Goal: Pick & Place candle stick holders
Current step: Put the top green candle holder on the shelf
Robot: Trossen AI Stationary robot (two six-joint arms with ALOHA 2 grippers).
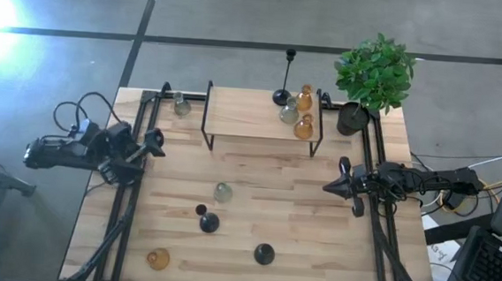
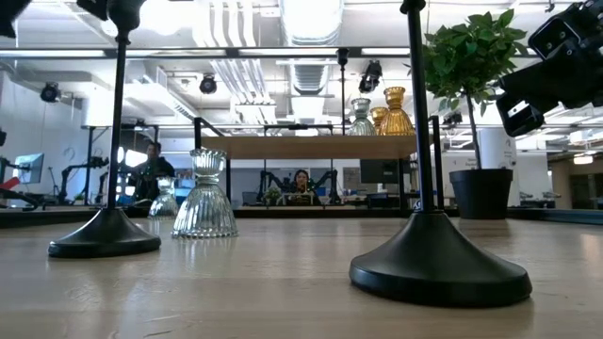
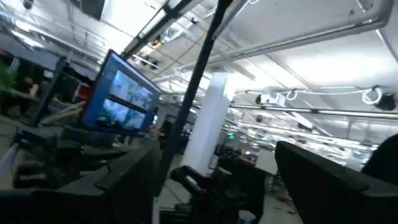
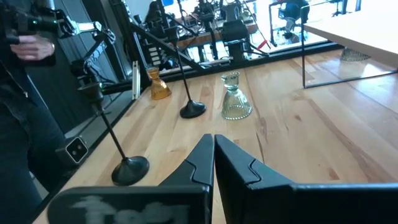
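On the wooden shelf stand a black thin-stemmed holder, two amber glass holders and a clear one. Another clear holder stands at the far left beside the shelf. On the table stand a clear holder, two black holders and an amber one. My left gripper is open and empty at the table's left edge. My right gripper is shut and empty at the right, pointing toward the table's middle.
A black pot with a green plant stands at the far right corner. Black frame rails run along both table sides. Bare wood lies between the shelf and the loose holders. People show in the room behind.
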